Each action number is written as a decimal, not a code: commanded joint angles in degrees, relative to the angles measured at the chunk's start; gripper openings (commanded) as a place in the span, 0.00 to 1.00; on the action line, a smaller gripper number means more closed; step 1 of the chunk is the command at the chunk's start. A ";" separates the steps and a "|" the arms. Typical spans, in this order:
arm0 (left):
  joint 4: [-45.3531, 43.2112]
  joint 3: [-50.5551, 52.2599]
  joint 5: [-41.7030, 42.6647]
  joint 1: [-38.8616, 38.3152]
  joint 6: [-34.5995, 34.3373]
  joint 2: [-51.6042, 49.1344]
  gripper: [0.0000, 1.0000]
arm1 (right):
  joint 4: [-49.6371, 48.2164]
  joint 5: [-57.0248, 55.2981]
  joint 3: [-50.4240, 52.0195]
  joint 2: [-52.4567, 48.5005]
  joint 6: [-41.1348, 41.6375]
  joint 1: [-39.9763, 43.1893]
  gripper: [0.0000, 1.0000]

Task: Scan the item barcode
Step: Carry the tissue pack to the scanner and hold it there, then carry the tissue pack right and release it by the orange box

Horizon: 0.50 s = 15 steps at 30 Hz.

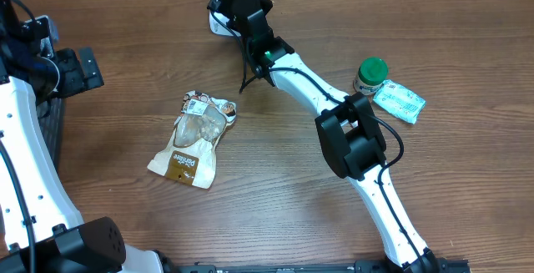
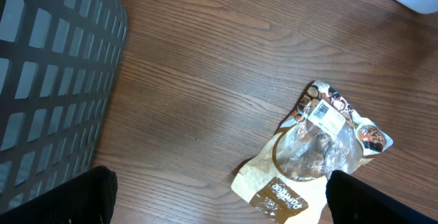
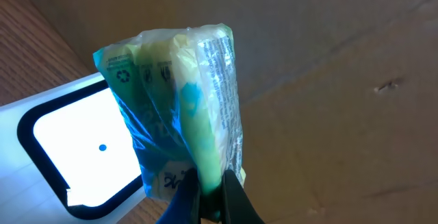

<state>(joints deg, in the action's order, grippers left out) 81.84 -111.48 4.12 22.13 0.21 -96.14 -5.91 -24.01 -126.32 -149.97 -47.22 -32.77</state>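
The right tool (image 3: 212,198) is pinched shut on one crimped end of a small green-and-blue film packet (image 3: 181,101). It holds the packet in the air just over the lit window of the scanner (image 3: 68,148), which sits at about twelve o'clock on the tabletop (image 1: 275,189). From where I stand the packet looks very light and soft: thin glossy wrap, wrinkled and bulging, with nothing stiff inside to keep it flat. I judge it would slip or twist in a loose pinch, and would crease rather than break under a hard one. The crimped end seems the right place to take it, since that leaves the printed faces clear for the window. The curl of the film may bend the print, though, and I cannot make out where the barcode lies. The left tool (image 2: 219,205) has its jaws wide apart around nothing, over at nine o'clock beside a dark mesh basket (image 2: 48,80). A tan snack pouch (image 2: 315,148) lies flat near the middle.
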 commanded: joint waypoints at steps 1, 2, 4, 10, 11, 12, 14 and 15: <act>-0.02 -0.63 0.37 -0.17 0.96 0.15 1.00 | -0.24 -0.39 -0.59 1.36 -0.22 -0.57 0.04; -0.02 -0.63 0.37 -0.17 0.96 0.15 1.00 | -0.24 -0.39 -0.59 1.49 -0.17 -0.61 0.04; -0.02 -0.63 0.37 -0.17 0.96 0.15 1.00 | 0.07 -0.37 -0.59 2.01 -0.11 -0.66 0.04; -0.02 -0.63 0.37 -0.17 0.96 0.15 1.00 | 5.66 -0.02 -0.61 9.20 8.20 -0.92 0.04; -0.02 -0.63 0.37 -0.17 0.96 0.15 0.99 | 7.96 0.85 -0.61 11.17 10.71 -0.92 0.04; -0.02 -0.63 0.37 -0.17 0.96 0.15 1.00 | 10.19 1.86 -0.61 12.85 12.52 -0.92 0.04; -0.02 -0.63 0.37 -0.17 0.96 0.15 1.00 | 19.54 5.31 -0.61 19.76 19.43 -0.92 0.04; -0.02 -0.63 0.37 -0.17 0.96 0.15 1.00 | 23.21 6.62 -0.61 22.49 22.75 -0.92 0.04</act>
<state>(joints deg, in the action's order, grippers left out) 81.82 -111.48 4.10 22.13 0.21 -96.14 10.66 -21.91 -126.30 -141.93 -36.97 -33.45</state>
